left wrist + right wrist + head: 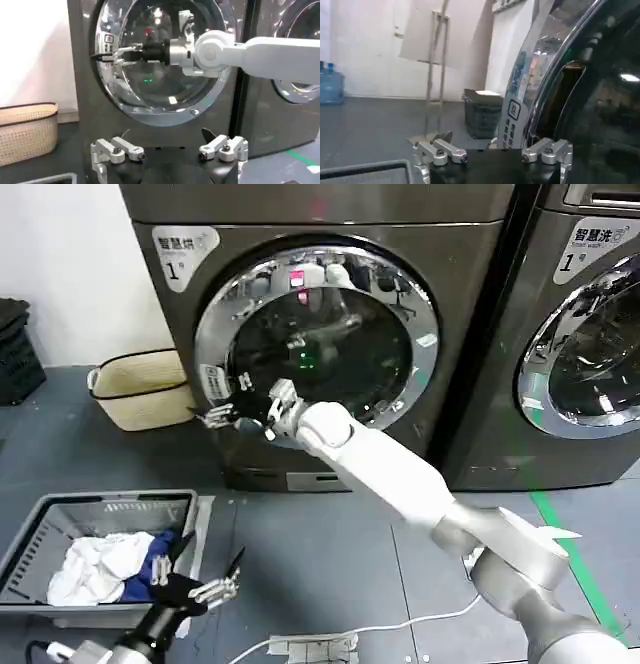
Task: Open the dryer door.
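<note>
Right end effector (225, 416) is positioned at the left edge of the dryer door (316, 344), centre-left of the head view frame, with its arm extending from the lower right. In the left wrist view the fingers are spread and reach onto the chrome ring beside the recessed handle zone; nothing is clamped between them, and whether a fingertip is hooked behind the rim cannot be determined.

Dryer door status: the door occupies the upper centre of the head view, on the left-hand dryer (180, 364) (marked "1"). In the right wrist view a dark handle recess is visible on the inner side of the chrome ring, and the door still appears to be shut. This is a judgement, not a confirmed reading.

Progress: approach complete, door not yet released. Remaining: release the door and swing it outward through its full arc.

Left end effector (195, 589) is parked at the lower left of the head view frame, fingers spread wide and empty, just beside the grey laundry basket (40, 519).
</note>
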### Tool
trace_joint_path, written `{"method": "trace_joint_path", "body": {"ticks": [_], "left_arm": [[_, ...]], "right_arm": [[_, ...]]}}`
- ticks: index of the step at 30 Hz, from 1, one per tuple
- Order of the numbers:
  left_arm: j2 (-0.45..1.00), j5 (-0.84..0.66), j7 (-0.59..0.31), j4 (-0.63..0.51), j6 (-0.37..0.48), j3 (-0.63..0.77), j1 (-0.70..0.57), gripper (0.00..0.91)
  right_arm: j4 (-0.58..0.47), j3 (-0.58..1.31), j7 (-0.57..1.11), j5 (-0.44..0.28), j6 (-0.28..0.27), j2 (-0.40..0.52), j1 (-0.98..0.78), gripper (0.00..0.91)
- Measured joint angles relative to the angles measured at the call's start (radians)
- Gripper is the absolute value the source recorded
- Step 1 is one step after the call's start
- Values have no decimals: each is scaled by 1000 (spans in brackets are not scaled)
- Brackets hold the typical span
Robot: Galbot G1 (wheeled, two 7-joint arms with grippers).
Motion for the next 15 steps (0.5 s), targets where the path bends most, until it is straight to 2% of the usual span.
{"method": "trace_joint_path", "body": {"ticks": [9, 15], "left_arm": [[33, -132, -24, 47, 59, -100, -63, 907], [60, -179, 38, 92, 56, -196, -113, 907]], "right_arm": [[103, -7, -74, 57, 2, -78, -23, 907], [192, -10, -118, 78, 2, -152, -45, 907]]}}
